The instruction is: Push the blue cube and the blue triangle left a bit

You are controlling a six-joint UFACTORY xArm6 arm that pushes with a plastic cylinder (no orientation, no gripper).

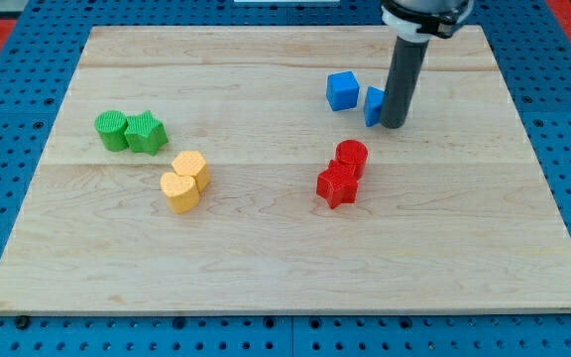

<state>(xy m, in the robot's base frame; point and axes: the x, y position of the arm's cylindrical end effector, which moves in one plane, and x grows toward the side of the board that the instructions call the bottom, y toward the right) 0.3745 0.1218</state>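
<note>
Touching the half-hidden blue triangle (373, 105), my smooth dark tip (393, 125) stands beside the blue cube (342, 90); no claw shows.

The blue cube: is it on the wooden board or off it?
On it: the blue cube sits on the board, near its top edge.

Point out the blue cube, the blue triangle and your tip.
blue cube (342, 90), camera view, middle of its front face.
blue triangle (373, 105), camera view, the visible face left of the rod.
my tip (393, 124), camera view, the rod's very end, against the blue triangle's right side.
</note>
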